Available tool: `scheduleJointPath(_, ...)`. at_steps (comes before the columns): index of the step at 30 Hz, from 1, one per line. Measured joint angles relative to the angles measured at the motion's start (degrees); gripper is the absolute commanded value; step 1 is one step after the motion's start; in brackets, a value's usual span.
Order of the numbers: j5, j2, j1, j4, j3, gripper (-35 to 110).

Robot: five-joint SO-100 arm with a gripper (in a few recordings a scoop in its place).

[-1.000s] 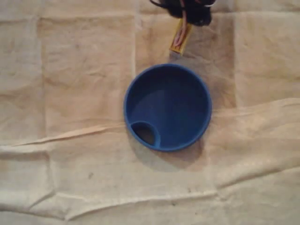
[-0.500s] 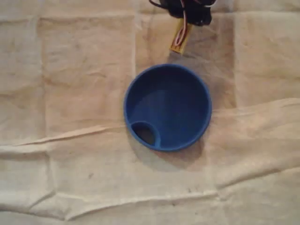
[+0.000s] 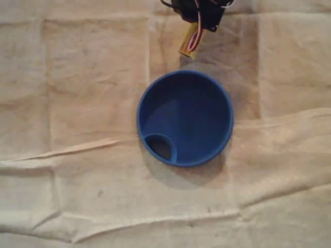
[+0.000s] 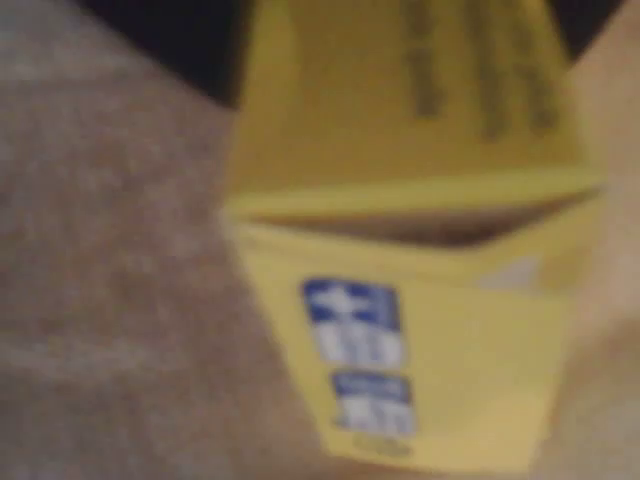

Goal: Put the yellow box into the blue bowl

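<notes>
Cream cloth point(image 3: 93, 77) covers the bench. Mid-bench sits the empty blue bowl point(image 3: 184, 118). At the top edge in the overhead view, the tool point(image 3: 194, 23) grips the yellow box point(image 3: 187, 45), just outside the rim. Best to carry it over the bowl's middle, then release.

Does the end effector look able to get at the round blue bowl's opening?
Probably yes: the end effector, gripping the yellow cardboard box, sits just beyond the open round blue plastic bowl, with only bare cloth between.
</notes>
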Motion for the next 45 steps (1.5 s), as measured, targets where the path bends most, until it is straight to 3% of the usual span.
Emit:
scheduleJointPath(13, 0.0, 0.5, 1.7, 0.0, 0.1, 0)
scheduleJointPath(25, 0.0, 14.2, -0.7, 8.0, 0.1, 0)
scheduleJointPath(34, 0.0, 20.2, -1.1, 7.7, -0.2, 0)
scheduleJointPath(45, 17.2, 13.0, -3.9, 1.8, -14.9, 0)
